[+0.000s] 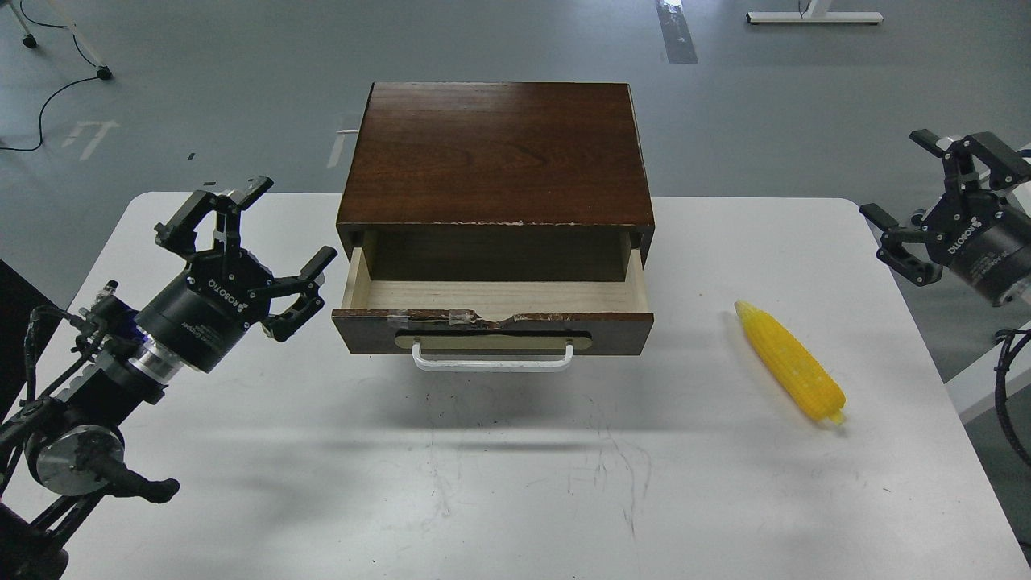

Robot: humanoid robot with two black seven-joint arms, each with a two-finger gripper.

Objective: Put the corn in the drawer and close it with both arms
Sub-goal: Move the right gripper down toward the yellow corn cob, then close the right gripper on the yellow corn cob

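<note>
The yellow corn [791,362] lies on the white table [515,467], right of the drawer, tip pointing away from me. The drawer [493,329], dark brown front with white bar handle [492,360], is pulled open and its pale wood inside is empty. My left gripper [258,228] is open and empty, hovering just left of the drawer's front corner. My right gripper [906,181] is open and empty, at the table's right edge, well above and right of the corn.
The dark wooden cabinet [497,153] holding the drawer stands at the table's back centre. Bare scuffed tabletop lies in front of the drawer. Grey floor with cables lies beyond; a white frame [987,387] stands off the right edge.
</note>
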